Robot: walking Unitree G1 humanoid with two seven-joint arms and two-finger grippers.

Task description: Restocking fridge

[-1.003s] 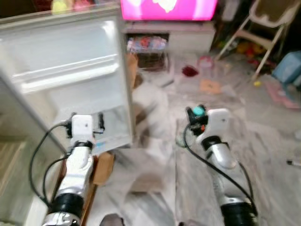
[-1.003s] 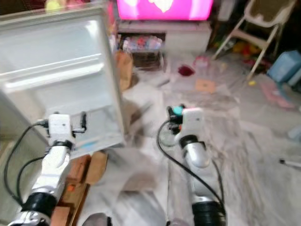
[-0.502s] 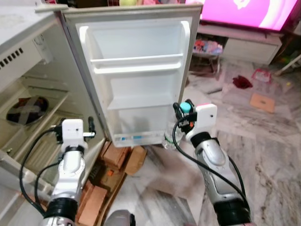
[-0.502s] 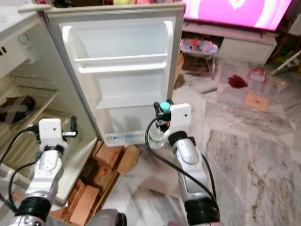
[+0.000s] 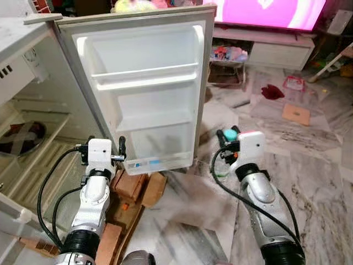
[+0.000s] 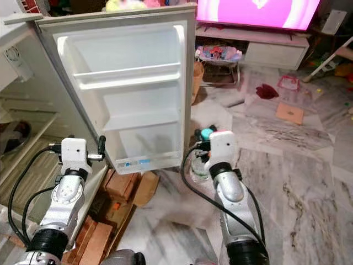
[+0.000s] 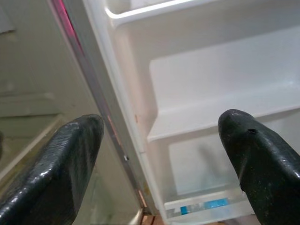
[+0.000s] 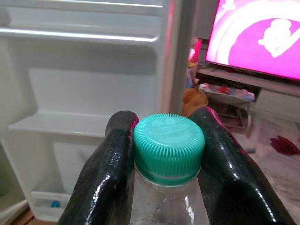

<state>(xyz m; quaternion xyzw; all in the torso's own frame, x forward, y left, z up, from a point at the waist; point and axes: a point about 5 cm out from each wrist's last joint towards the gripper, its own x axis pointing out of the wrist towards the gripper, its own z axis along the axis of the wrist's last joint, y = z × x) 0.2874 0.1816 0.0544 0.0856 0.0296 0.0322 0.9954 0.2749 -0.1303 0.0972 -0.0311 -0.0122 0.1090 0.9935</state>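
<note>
Black fingers (image 8: pixel 117 159) of the right gripper (image 8: pixel 166 154) clench the neck of a clear bottle (image 8: pixel 164 201) with a teal cap (image 8: pixel 168 140), held just right of the open fridge door (image 5: pixel 146 83). The left gripper (image 7: pixel 164 159) hangs released before the door's bare white shelves (image 5: pixel 146 74). Bricks (image 5: pixel 132 182) prop the fridge; a pink-lit television (image 5: pixel 265 11) glows over the cluttered marble floor (image 5: pixel 320 165).

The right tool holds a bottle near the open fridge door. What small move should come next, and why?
Probably carry the right tool forward and to the robot's left, toward the fridge door. It is shut on the green-capped bottle, still off the door's edge, and the door shelves look bare.
</note>
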